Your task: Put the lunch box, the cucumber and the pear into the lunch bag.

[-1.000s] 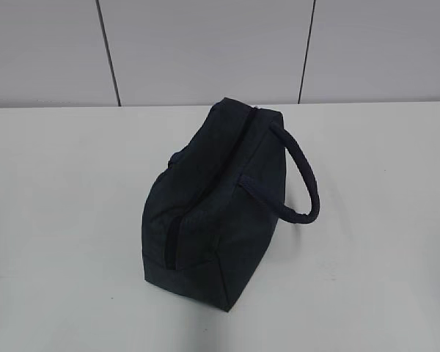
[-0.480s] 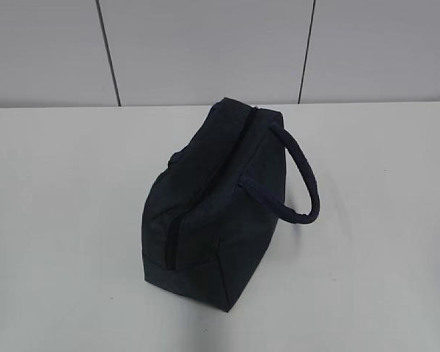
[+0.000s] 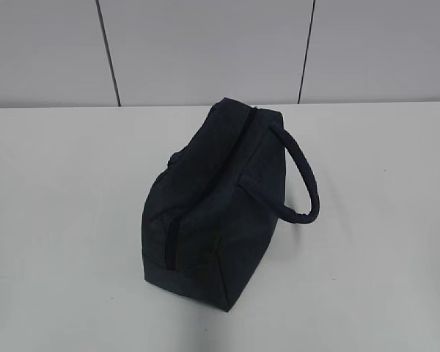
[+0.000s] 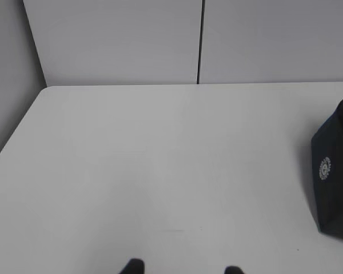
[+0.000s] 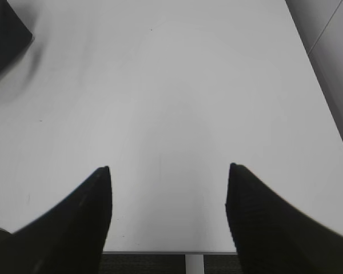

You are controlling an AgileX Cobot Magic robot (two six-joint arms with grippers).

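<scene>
The dark navy lunch bag [image 3: 213, 202] stands in the middle of the white table, its top zipper shut and one padded loop handle [image 3: 297, 176] hanging to the right. One end of the bag shows at the right edge of the left wrist view [image 4: 337, 177], and a corner shows at the top left of the right wrist view [image 5: 6, 40]. My left gripper [image 4: 183, 269] is open, only its fingertips showing above bare table. My right gripper [image 5: 167, 174] is open and empty near the table's front edge. The lunch box, cucumber and pear are out of view.
The white table [image 3: 66, 220] ends at a grey panelled wall [image 3: 205, 51] behind. The table's left edge [image 4: 23, 123] shows in the left wrist view. Its front edge [image 5: 171, 252] and right edge [image 5: 320, 80] show in the right wrist view.
</scene>
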